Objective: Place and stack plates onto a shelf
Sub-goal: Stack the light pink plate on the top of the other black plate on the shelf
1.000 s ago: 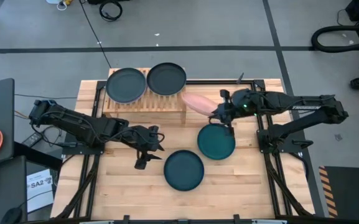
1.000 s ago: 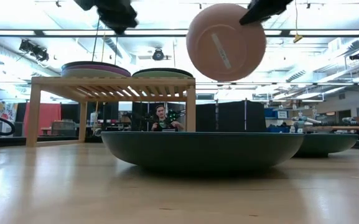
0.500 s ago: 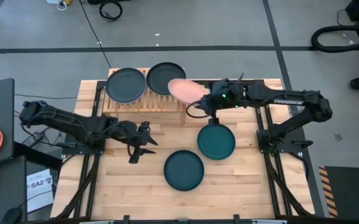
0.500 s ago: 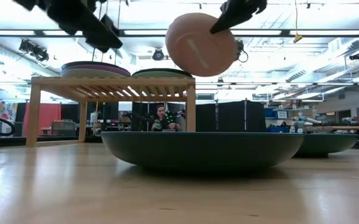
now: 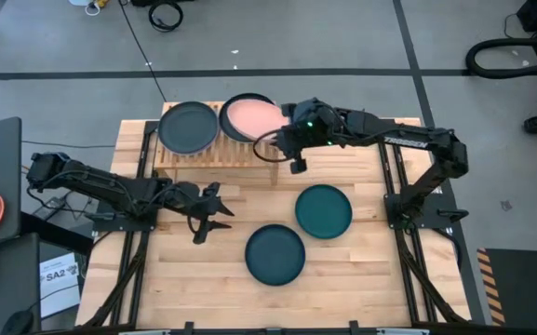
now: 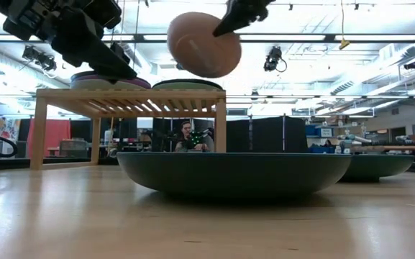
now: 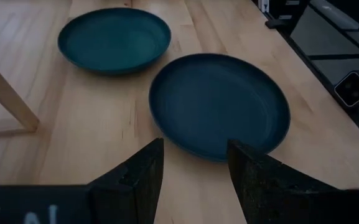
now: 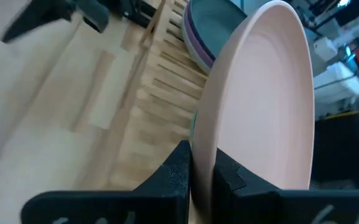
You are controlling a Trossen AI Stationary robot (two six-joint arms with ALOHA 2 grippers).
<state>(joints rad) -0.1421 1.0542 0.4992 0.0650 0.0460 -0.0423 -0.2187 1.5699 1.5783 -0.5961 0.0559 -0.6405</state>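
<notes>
Right end effector (image 5: 291, 140) pinches round matte pink plate (image 5: 254, 117) over slatted wood shelf (image 5: 240, 154).

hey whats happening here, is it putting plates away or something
Yes. The right gripper is shut on the rim of a pink plate and holds it in the air above the right-hand stack on the wooden shelf; it is not set down yet. The left gripper hangs open and empty over the table. Two dark teal plates lie on the tabletop, not yet shelved.
</notes>
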